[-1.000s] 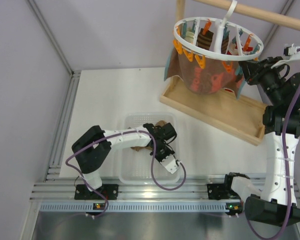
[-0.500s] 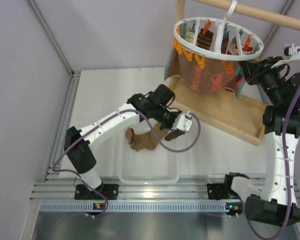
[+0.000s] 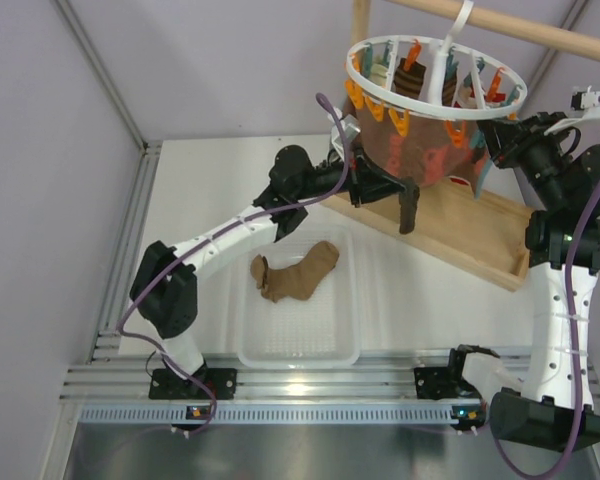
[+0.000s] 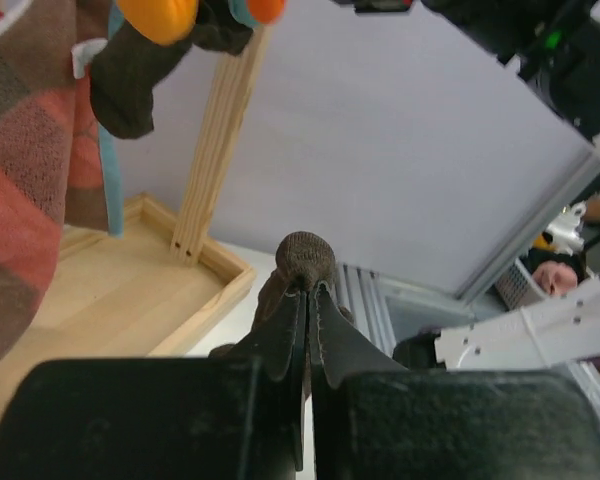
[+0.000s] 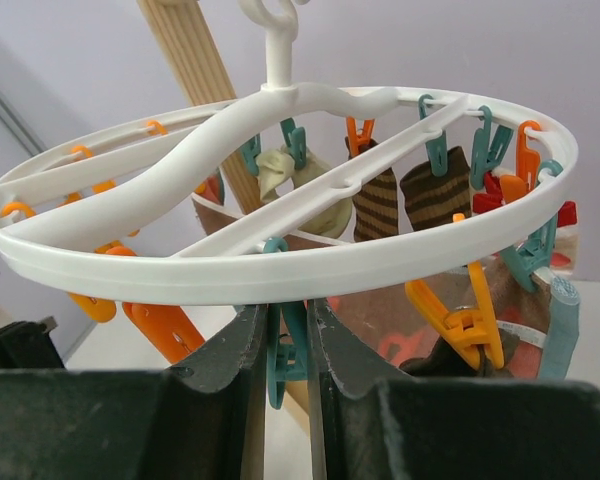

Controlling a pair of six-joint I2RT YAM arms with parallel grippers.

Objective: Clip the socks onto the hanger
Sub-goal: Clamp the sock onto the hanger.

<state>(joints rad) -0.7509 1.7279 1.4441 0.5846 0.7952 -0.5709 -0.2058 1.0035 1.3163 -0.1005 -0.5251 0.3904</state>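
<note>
**Arms:** two. **Claws:** two.

**Left claw** [image 4: 308, 295]: one, reaching up beside the hanger. Its fingers are pressed together on the dark brown sock [image 4: 305, 258], which hangs from them over the wooden tray [image 3: 480, 240].

**Right claw** [image 5: 287, 312]: one, just under the near rim of the hanger. It is closed narrowly on one teal peg [image 5: 280, 375], with a finger on each side.

**Hanger** [image 5: 180, 270]: one white ring with spokes and a top hook, hung from the wooden rod [image 3: 510, 25]. The pegs come in two colours, orange and teal, and their full number cannot be counted.

**Socks, more than five in all:**
- One dark brown, in the left claw.
- One tan sock [image 3: 295, 270], lying flat in the clear tub [image 3: 300, 355].
- Others pegged on the ring, among them:
  - cream sock [image 5: 280, 175]
  - striped sock [image 5: 380, 205]
  - second striped brown sock [image 5: 435, 195]

**Printed cloth** [image 3: 420, 160]: one, reddish-brown, hanging below the ring.

**Clear tub:** one, on the white counter [image 3: 200, 200] between the arm bases and the wooden tray.

**Wooden frame:** one, made up of the tray, an upright and the rod, at the far right of the counter.
</note>
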